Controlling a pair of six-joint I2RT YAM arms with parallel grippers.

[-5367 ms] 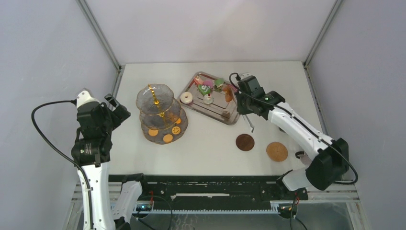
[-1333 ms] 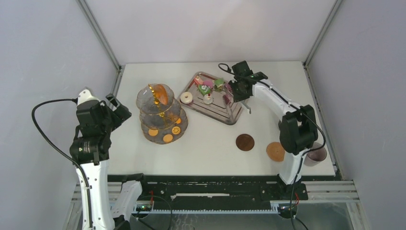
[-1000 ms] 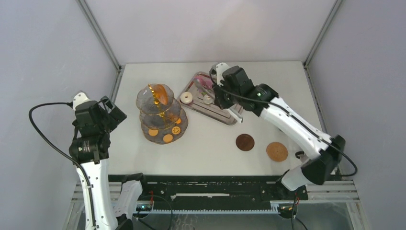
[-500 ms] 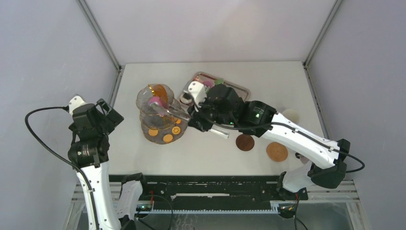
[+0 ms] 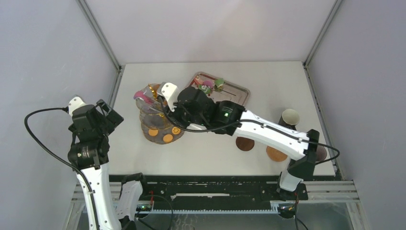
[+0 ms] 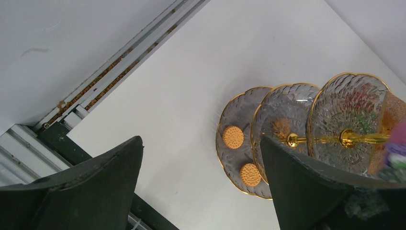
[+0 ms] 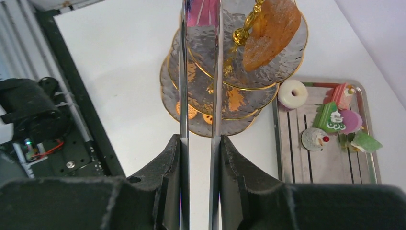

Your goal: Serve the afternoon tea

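Our right gripper is clamped narrow on the long metal tongs. Ahead of it, they pinch a pink cake over the glass stand. Our left gripper gapes wide, holding nothing.

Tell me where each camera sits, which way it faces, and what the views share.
Top view: above and behind the arms, looking down at the table; both arms show.
Left wrist: looks past the open left gripper at the stand.
Right wrist: looks down along the right gripper and its tongs at the stand and tray.
All three share the stand.
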